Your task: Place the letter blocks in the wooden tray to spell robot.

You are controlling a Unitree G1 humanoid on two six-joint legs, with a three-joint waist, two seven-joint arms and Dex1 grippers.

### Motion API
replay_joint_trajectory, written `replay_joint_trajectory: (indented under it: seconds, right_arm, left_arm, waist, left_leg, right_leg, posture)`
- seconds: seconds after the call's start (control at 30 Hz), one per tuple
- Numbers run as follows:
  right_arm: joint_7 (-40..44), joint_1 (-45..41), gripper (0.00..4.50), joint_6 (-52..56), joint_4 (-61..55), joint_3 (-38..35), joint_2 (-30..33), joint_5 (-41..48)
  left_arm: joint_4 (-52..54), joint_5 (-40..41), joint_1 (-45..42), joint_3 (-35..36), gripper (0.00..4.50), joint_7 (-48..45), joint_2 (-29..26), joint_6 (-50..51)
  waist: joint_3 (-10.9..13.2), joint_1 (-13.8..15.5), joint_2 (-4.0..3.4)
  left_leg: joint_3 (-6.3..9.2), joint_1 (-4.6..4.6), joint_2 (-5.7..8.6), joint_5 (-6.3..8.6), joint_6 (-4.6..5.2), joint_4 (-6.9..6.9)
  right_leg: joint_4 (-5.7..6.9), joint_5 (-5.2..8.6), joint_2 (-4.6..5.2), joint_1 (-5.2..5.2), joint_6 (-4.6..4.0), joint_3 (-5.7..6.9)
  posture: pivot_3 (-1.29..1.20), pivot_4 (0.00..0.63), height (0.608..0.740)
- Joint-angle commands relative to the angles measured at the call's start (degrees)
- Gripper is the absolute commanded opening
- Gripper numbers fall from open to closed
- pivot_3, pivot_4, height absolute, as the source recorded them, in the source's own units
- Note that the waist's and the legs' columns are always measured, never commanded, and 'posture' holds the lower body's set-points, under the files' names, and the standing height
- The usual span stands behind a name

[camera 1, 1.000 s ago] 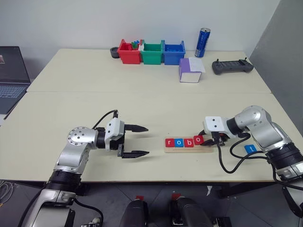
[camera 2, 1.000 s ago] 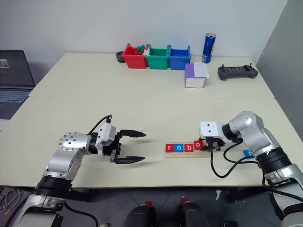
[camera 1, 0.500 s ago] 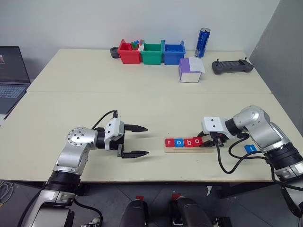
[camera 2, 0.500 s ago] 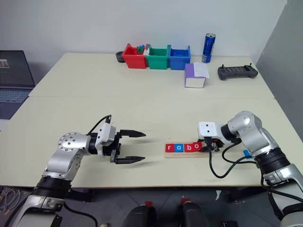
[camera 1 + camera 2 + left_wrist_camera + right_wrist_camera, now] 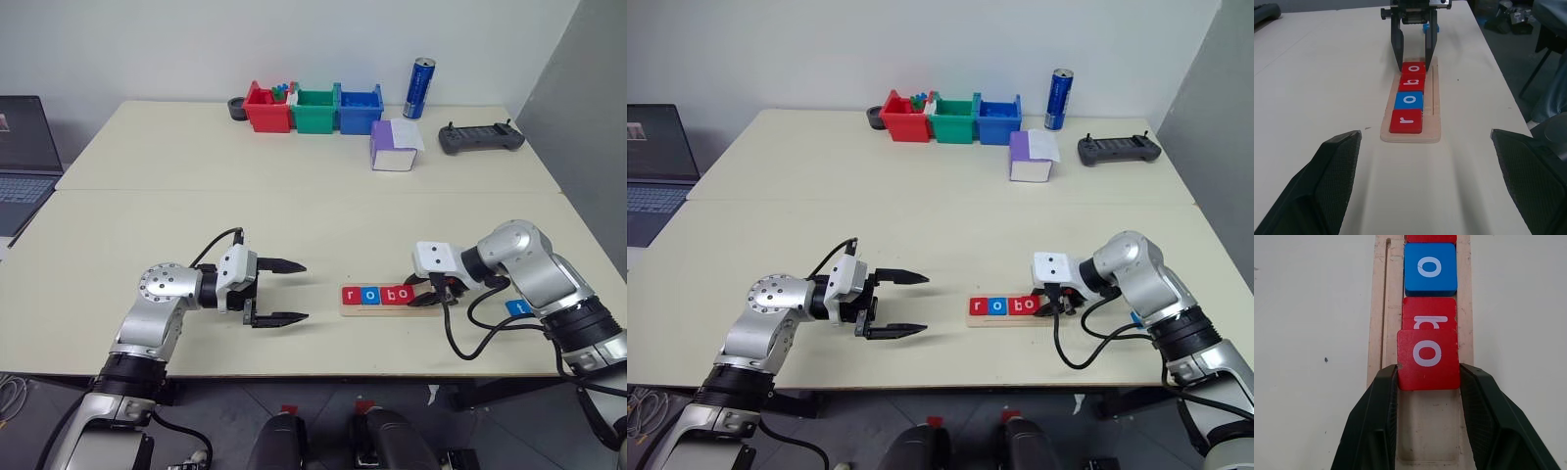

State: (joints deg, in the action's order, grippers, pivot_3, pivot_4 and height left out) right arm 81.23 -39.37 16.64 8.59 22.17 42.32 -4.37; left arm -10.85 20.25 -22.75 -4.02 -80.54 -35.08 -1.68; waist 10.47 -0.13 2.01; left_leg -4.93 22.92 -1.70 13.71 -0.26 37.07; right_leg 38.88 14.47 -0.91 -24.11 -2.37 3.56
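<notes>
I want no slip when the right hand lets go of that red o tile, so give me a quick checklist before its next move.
1. Right hand shut on red o tile: ok.
2. Tile flat in wooden tray: not ok, its edge overlaps the b tile.
3. r, o, b in order: ok.
4. Free tray space for t: ok.
5. Blue t tile on table by right arm: ok.
6. Left hand open, apart from the tray: ok.

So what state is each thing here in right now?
Left gripper: open, holding nothing.
Right gripper: shut on the red "o" tile, which overlaps the red "b" tile.
Pale wooden tray: holds three tiles.
Blue "t" tile: on the table.
</notes>
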Motion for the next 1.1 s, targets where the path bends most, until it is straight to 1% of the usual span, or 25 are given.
replay_joint_trajectory:
  seconds: [0.03,0.4,1.1]
  right_arm:
    - [0.2,-0.9,1.44,0.2,-1.9,-0.3,0.1,0.4]
    - [0.7,-0.5,1.44,-0.7,-1.1,-0.7,2.3,0.3]
    - [-0.6,-1.0,1.44,0.3,-1.3,0.8,0.0,-0.3]
  left_arm:
    - [1.5,0.8,0.0,1.1,4.50,0.2,-0.5,-0.6]
    - [1.1,0.7,-0.1,1.1,4.50,0.1,-0.6,-0.7]
    - [1.0,0.7,-0.3,1.0,4.50,0.3,-0.3,-0.7]
  waist:
    - [0.0,0.0,0.00]
    - [0.0,0.0,0.00]
    - [0.0,0.0,0.00]
  left_leg:
    - [0.00,0.00,0.00,0.00,0.00,0.00]
    - [0.00,0.00,0.00,0.00,0.00,0.00]
    - [0.00,-0.02,-0.01,0.00,0.00,0.00]
  right_leg:
    - [0.00,0.00,0.00,0.00,0.00,0.00]
    - [0.00,0.00,0.00,0.00,0.00,0.00]
    - [0.02,0.00,0.00,0.00,0.00,0.00]
  posture:
    - [0.00,0.150,0.740]
    - [0.00,0.150,0.740]
    - [0.00,0.150,0.740]
